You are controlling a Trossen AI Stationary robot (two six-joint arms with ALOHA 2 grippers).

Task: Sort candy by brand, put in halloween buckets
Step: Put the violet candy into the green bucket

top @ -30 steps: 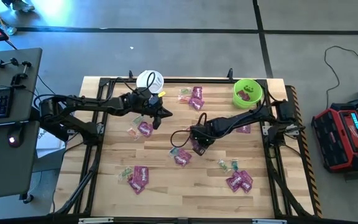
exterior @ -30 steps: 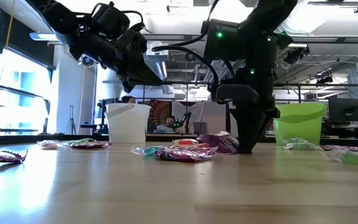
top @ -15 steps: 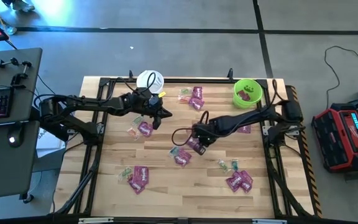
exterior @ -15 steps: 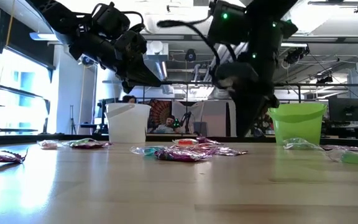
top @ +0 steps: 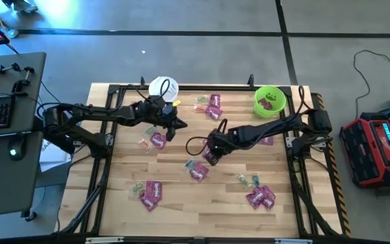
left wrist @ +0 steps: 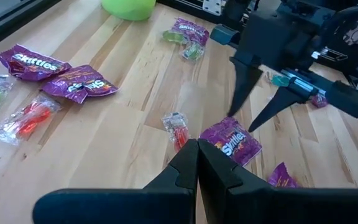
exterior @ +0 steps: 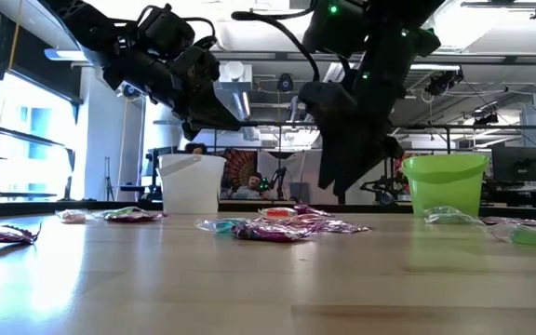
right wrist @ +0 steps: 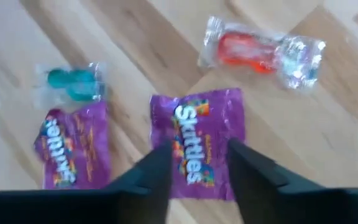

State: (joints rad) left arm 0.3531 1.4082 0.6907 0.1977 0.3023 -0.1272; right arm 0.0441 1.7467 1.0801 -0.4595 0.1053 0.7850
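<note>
My right gripper (right wrist: 199, 149) hangs open just above a purple Skittles packet (right wrist: 197, 134) lying flat near the table's middle, one finger on either side of it and clear of it. The left wrist view shows the same gripper (left wrist: 240, 122) over that packet (left wrist: 232, 142). A second purple packet (right wrist: 73, 155), a teal clear-wrapped piece (right wrist: 70, 84) and a red one (right wrist: 260, 50) lie close by. My left gripper (top: 173, 129) waits shut, raised above the table's left half. The white bucket (top: 162, 88) and the green bucket (top: 269, 102) stand along the far edge.
More candy lies scattered: purple packets (top: 156, 140) and clear-wrapped pieces at the far middle (top: 212, 106), near left (top: 151, 192), near right (top: 261, 197) and beside my left gripper. A black frame rail (top: 107, 169) borders the table.
My right gripper stood with shut fingertips down on the purple packet. It has risen off the table, tipped away from straight down and opened. The packet now lies flat on the wood.
</note>
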